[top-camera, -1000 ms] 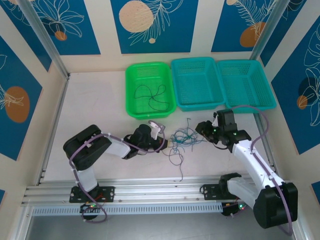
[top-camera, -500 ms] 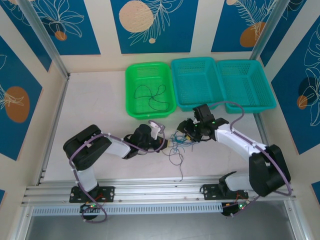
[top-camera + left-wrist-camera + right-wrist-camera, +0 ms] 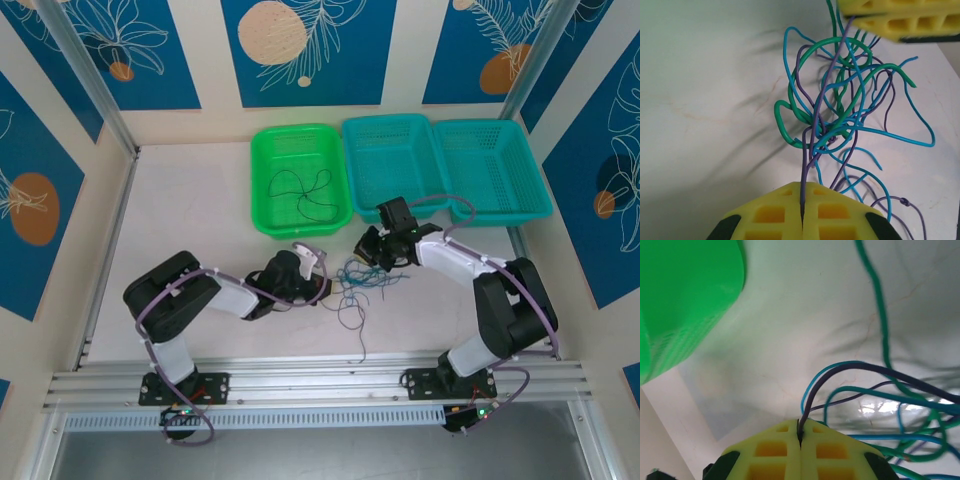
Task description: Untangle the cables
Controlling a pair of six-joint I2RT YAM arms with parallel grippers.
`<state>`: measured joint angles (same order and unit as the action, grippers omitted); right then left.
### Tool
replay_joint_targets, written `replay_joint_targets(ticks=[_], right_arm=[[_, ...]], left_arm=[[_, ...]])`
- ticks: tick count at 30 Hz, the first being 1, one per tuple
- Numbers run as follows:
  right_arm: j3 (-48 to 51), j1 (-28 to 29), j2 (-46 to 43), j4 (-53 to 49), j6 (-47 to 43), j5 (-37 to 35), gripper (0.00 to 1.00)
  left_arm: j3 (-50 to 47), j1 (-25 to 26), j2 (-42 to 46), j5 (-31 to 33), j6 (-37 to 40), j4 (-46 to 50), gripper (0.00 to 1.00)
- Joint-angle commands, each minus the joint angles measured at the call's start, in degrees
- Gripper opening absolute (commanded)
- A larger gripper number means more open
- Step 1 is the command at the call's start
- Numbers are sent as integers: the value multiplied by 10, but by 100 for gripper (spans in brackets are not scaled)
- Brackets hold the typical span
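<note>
From above I see my left gripper [image 3: 326, 288] and right gripper [image 3: 366, 258] at either side of the tangled cables [image 3: 362, 283], mid-desk [image 3: 190, 210]. At the far edge, a green basket [image 3: 300, 229] holds a black cable [image 3: 303, 190], with two teal baskets [image 3: 400, 212] to its right.

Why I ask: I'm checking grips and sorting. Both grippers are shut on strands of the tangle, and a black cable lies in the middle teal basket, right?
Not quite. The top external view shows the black cable lying in the green basket, not a teal one. The rest holds: the left gripper and the right gripper are each shut on a strand of the tangle.
</note>
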<state>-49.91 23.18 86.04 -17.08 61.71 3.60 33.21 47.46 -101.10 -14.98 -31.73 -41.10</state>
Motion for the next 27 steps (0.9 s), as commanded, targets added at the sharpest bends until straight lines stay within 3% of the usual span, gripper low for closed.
replay_joint_targets(ticks=[1,3,8,13,19,27], right_arm=[[31,-31,-69,-2,0,-17,0],[63,-76,-117,5,7,-8,0],[117,-265,-245,-15,0,36,0],[80,-399,-274,-79,-67,64,0],[37,-474,-284,-98,-86,82,0],[3,-477,-307,-111,-83,65,0]], left_arm=[[-28,-10,35,51,-24,-6,0],[-52,-21,49,69,-42,-17,0],[-104,-55,76,80,-87,-47,0],[-132,-79,142,105,-90,-1,0],[-163,-109,270,160,-46,121,0],[-201,-162,426,183,-5,256,0]])
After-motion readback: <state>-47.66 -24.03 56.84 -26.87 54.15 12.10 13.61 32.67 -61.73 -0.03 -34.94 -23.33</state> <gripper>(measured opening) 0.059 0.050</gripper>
